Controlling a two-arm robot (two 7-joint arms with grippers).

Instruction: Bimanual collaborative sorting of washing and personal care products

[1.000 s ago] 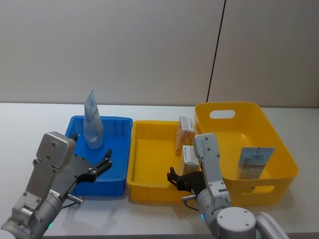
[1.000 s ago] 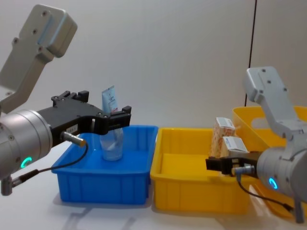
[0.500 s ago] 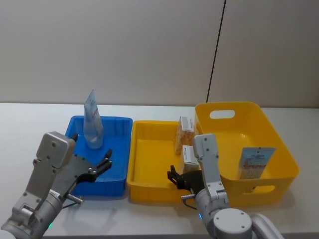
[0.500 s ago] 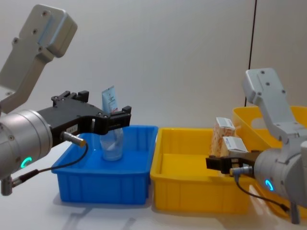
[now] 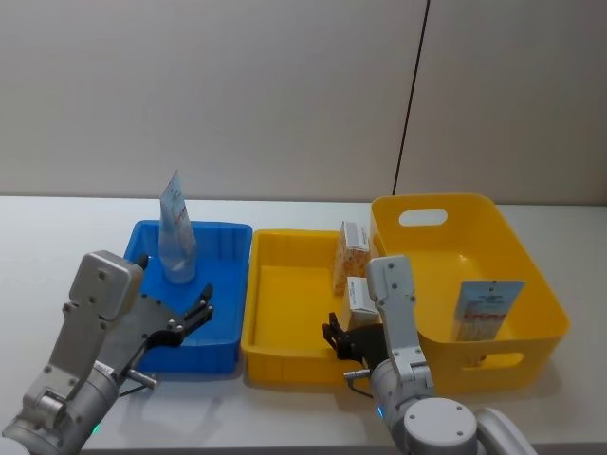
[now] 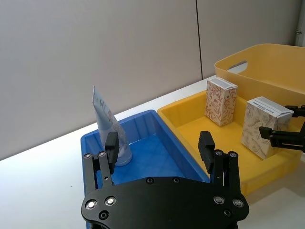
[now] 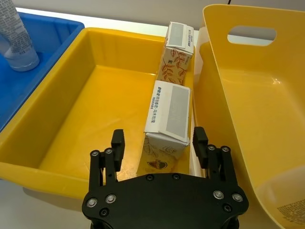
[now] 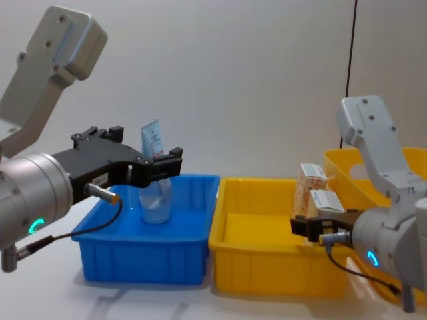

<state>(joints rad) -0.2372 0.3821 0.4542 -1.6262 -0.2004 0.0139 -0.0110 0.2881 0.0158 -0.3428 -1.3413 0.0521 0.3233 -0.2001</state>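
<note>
A pale-blue tube [image 5: 176,234] stands upright at the back of the blue bin [image 5: 230,284]; it also shows as the tube [image 6: 111,132] in the left wrist view. My left gripper [image 5: 196,310] hangs open over the bin's front edge, short of the tube. Two speckled cartons stand along the right wall of the yellow tray [image 5: 277,327]: a far carton [image 7: 177,53] and a near carton [image 7: 167,121]. My right gripper [image 7: 158,138] is open just in front of the near carton, its fingers wider than the carton and not touching it. Another tube's printed end [image 5: 486,309] leans inside the yellow basket.
The yellow basket [image 5: 432,217] with handle cut-outs stands right of the tray, its wall close beside my right gripper. Bin, tray and basket sit side by side on a white table, with bare table to the left of the bin and a plain wall behind.
My right gripper has crept a little forward toward the near carton. The left arm and all the products are where they were.
</note>
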